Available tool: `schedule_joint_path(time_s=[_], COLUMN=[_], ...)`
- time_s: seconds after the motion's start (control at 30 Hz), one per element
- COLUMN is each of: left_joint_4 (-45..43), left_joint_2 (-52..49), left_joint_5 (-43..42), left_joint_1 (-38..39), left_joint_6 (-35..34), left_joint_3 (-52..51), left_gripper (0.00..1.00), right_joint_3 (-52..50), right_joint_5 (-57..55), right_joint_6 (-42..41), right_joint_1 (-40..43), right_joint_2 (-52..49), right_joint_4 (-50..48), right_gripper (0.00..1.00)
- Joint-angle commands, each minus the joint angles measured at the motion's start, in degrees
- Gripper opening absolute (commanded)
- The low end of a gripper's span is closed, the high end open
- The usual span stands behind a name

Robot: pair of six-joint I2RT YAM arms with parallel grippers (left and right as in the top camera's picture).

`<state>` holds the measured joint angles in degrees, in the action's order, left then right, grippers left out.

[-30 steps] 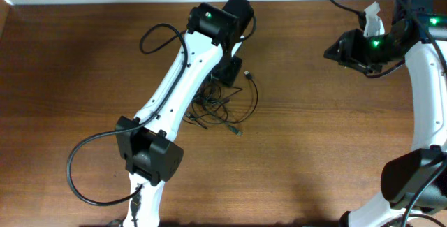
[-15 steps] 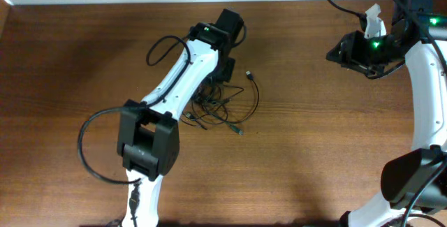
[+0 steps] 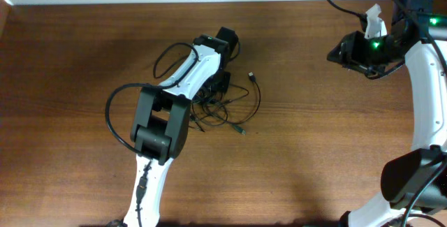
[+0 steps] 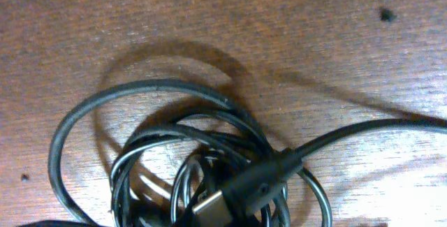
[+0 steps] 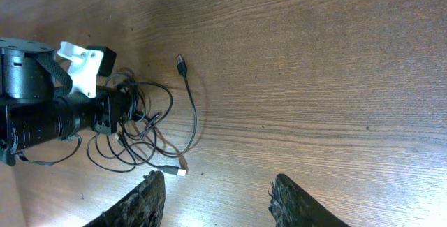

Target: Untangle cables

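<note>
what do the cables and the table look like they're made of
The cables: black cords in a smooth rubbery or plastic jacket, judging by the soft sheen and easy curves. One plug has a silvery, likely metal tip. The table: brown wood grain with a low sheen; solid wood, veneer or laminate cannot be told.

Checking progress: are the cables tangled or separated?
Tangled: the cables lie bunched in overlapping loops; the left wrist view shows cords crossing around a plug.
</note>
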<state>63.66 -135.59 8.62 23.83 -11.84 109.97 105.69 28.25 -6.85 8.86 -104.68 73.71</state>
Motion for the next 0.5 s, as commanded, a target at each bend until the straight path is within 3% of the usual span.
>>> schedule_joint_path(time_s=[0.0,0.13,0.3,0.47], left_joint_4=[5.6,18.7,30.2,32.9], left_joint_2=[-2.8,-0.2,4.6,10.0], left_joint_5=[-2.6,-10.5,-11.5,-16.4], left_joint_1=[0.0,0.0,0.0,0.0], left_joint_6=[-0.3,0.0,0.8,1.6], left_joint_3=[6.2,27.9,50.6,56.3], left_gripper=[0.00,0.00,0.00,0.00], right_joint_3=[0.4,0.4,0.4,0.4], right_joint_5=[-0.7,-0.7,1.3,3.1], right_joint_6=[0.7,0.7,1.1,1.1], right_joint_1=[0.1,0.1,-0.8,-6.6], right_joint_2=[0.8,0.8,0.8,0.8], right_joint_4=[0.0,0.5,0.8,-1.2], right_gripper=[0.50,0.50,0.50,0.50])
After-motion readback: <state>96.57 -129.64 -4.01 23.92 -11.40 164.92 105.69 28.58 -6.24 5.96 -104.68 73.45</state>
